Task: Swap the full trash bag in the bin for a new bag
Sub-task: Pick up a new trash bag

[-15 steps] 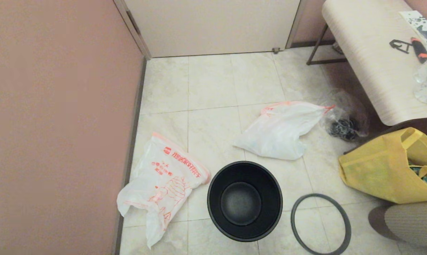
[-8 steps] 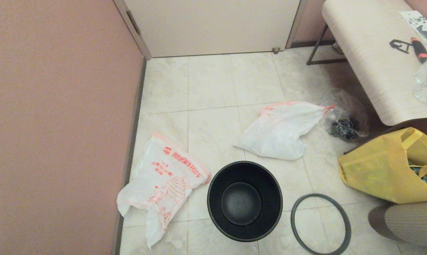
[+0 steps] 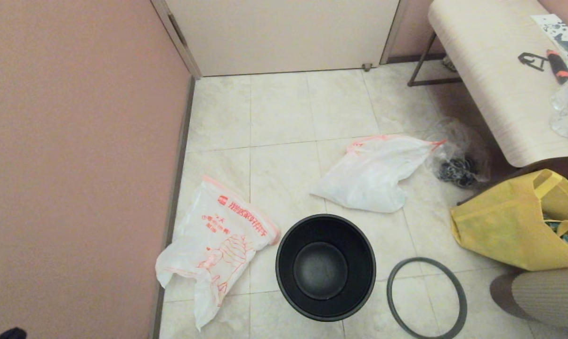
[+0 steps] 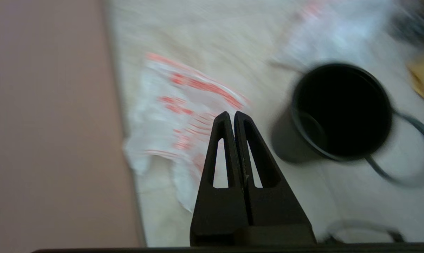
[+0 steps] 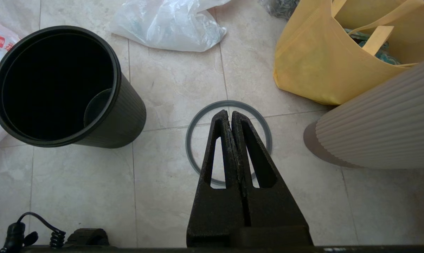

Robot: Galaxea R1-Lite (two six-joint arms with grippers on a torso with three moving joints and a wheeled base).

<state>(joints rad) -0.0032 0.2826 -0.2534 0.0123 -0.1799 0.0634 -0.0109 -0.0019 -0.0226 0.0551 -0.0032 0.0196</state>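
1. The bin (image 3: 325, 267) stands empty on the floor tiles with its grey ring (image 3: 427, 297) lying off just beside it. The full trash bag (image 3: 372, 173) is already out, slumped on the floor beyond the bin. The new bag (image 3: 216, 240), the one with bold red print, lies crumpled against the wall to the bin's left.

2. The left tool (image 4: 234, 114) has its fingers pressed together and holds nothing; it hangs above the new bag's near edge. If it goes down like that it can only push the thin film along the tile — it needs to spread its fingers first.

3. The new bag is limp and lies partly folded. A pinch in the middle would likely catch both layers, so the mouth would not open over the bin.

4. The bin looks light and stands free. Dragging plastic across its rim could tip it or shove it onto the ring.

5. The right tool (image 5: 230, 114), also closed and empty, sits above the ring. A ring lying flat on tile gives little for fingers to get under, so a slip is likely.

6. Hard to make out: the left wrist view is smeared, so the bag's orange rim edge is unclear — and in the head view only a dark sliver of the left arm shows at the bottom corner. The yellow tote (image 3: 515, 221) shows only part of its contents.
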